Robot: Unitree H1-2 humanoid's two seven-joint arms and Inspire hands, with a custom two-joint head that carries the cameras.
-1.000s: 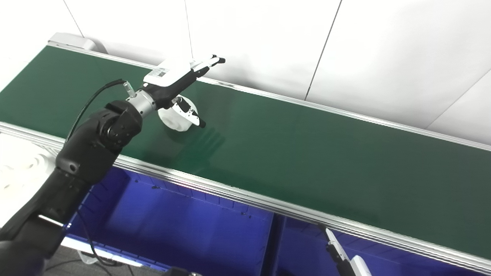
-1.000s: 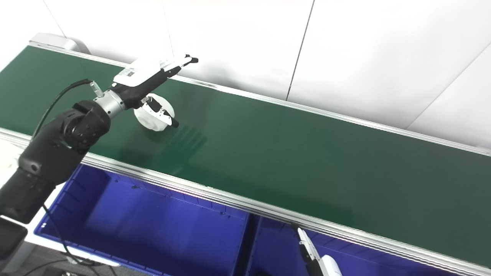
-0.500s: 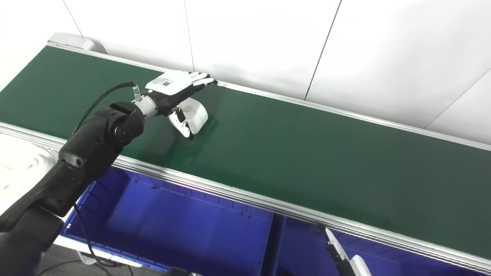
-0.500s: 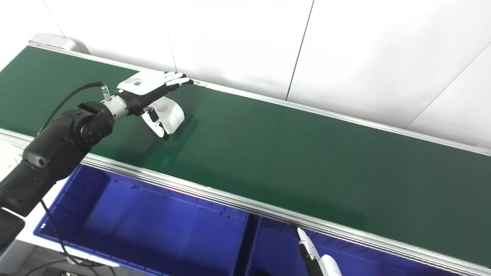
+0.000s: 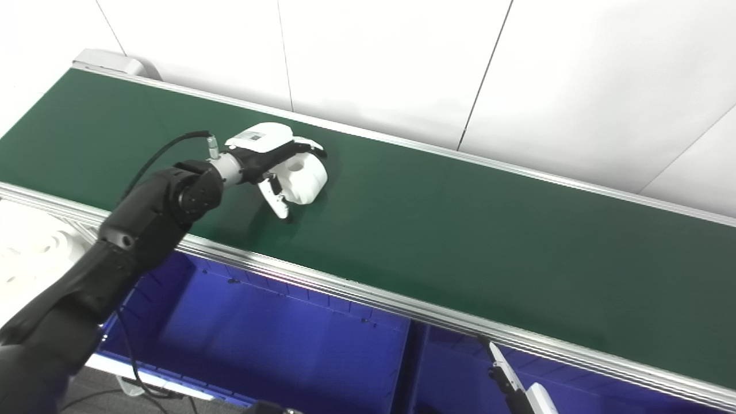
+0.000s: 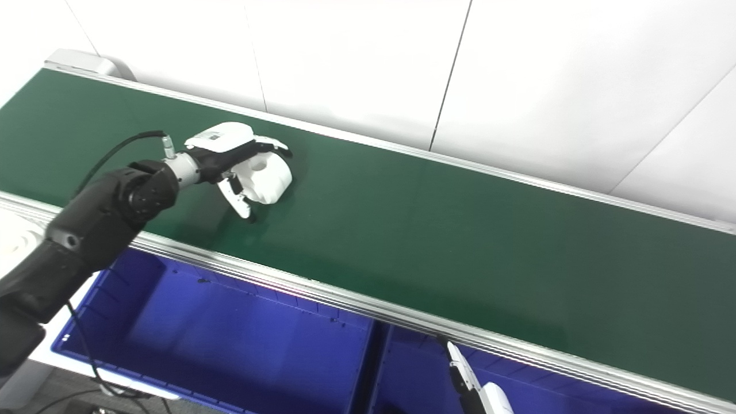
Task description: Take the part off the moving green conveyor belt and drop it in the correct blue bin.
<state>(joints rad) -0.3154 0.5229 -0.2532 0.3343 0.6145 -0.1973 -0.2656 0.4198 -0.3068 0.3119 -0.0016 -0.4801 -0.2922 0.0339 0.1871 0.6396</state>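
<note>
Left eye view: the left hand (image 5: 270, 155) wraps over the white round plastic part (image 5: 302, 175) on the green conveyor belt (image 5: 460, 218).

The hand's fingers (image 5: 310, 146) curl over the far top edge of the part while the thumb (image 5: 277, 201) hangs at its near side, tip close to the belt; whether the grip is fully clamped cannot be told, and the part appears to rest on the belt, near its far rail. To do this step well, the robot should probably squeeze thumb and fingers together across the part's body before lifting, and lift straight up so the belt does not drag it askew. The large blue plastic bin (image 5: 276, 339) lies just below the near rail. The right hand (image 6: 480, 397) shows only partly at the bottom edge, so its state cannot be told.
</note>
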